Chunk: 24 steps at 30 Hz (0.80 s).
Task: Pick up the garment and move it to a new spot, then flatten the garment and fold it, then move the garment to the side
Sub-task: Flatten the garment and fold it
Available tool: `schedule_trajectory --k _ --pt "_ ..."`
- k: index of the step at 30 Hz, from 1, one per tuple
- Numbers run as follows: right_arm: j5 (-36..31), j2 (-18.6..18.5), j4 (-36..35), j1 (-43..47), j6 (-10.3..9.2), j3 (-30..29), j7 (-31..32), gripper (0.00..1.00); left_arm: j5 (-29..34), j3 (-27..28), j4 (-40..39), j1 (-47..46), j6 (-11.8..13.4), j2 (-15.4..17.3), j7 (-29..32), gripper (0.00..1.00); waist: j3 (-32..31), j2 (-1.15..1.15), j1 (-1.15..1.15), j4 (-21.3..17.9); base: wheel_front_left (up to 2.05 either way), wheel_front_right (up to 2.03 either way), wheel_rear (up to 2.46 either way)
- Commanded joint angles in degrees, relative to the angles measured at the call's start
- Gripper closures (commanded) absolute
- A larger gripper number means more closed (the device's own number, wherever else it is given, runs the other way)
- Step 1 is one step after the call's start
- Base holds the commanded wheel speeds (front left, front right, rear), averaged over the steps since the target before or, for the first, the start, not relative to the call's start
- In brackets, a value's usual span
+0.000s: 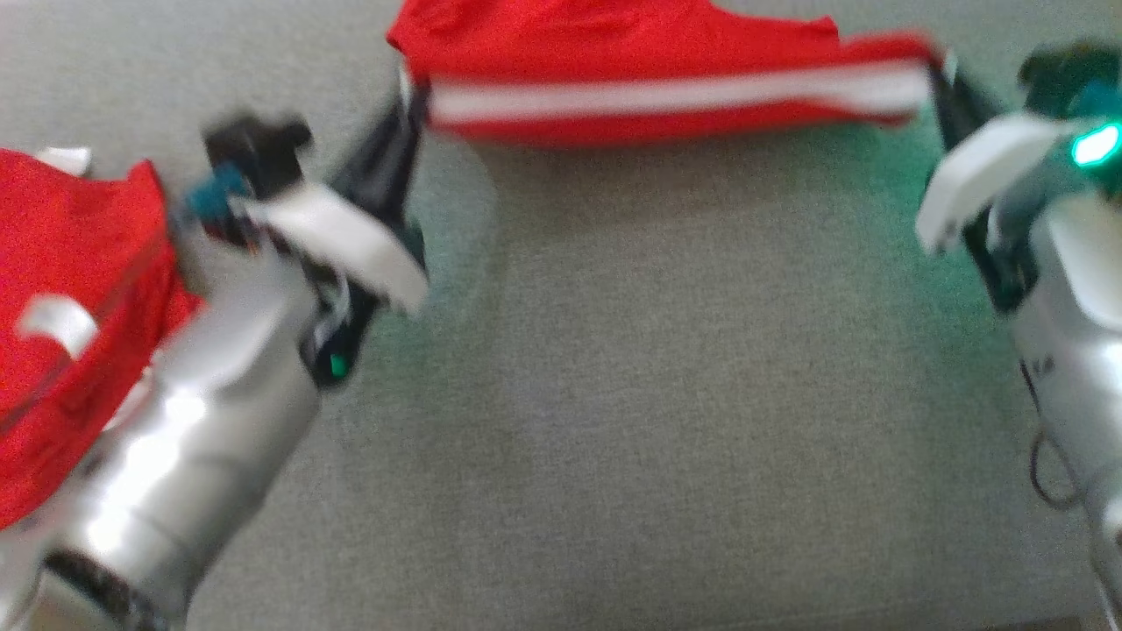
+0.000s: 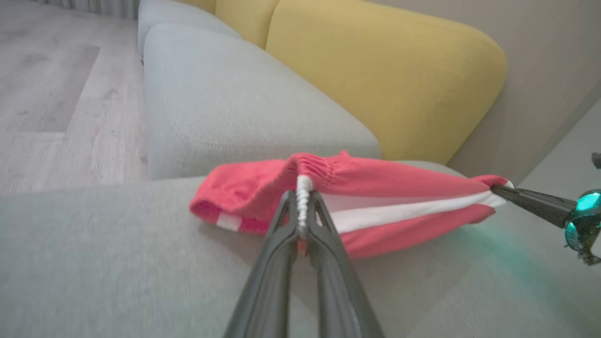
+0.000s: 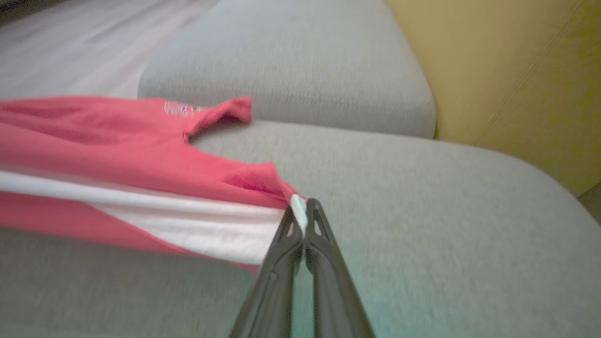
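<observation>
Garment [image 1: 614, 53] stretches between pinching left fingers [image 2: 280, 244] and right fingers [image 3: 321, 244].

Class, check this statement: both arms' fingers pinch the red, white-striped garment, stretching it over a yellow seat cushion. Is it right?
Not quite. The seat cushion under the garment is grey; the head view shows it. Yellow is the back cushion. The left fingers and right fingers do pinch it, stretched between them.

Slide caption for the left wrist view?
Left hand and right hand hold the red garment stretched between them over the grey sofa.
</observation>
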Motion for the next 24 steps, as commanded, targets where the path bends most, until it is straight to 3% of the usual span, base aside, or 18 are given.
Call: schedule_trajectory --k 1,9,19,24 --pt "2.43 -2.60 -1.90 1.56 -0.06 2.54 1.45 1.00 -0.67 0.88 -1.74 -0.36 0.13 3.63 -0.87 1.00 -2.07 0.00 0.01 0.96 0.00 0.00 0.00" --pt "16.40 -11.64 -9.58 11.30 -0.06 14.77 10.46 1.00 -2.04 -2.95 -4.55 8.64 0.12 5.66 -1.13 1.00 -8.31 0.00 0.01 1.45 0.00 0.00 0.00" --pt "27.21 -19.54 -18.95 19.35 -0.06 23.09 17.11 1.00 -0.97 -1.58 -7.01 17.83 0.28 5.84 -1.22 1.00 -16.23 0.00 0.01 0.08 0.00 0.00 0.00" --pt "31.95 -23.74 -24.73 24.01 -0.06 25.10 19.69 1.00 0.61 0.00 -11.36 24.75 1.97 6.08 -1.23 1.00 -19.56 0.00 0.01 -0.93 0.00 0.00 0.00"
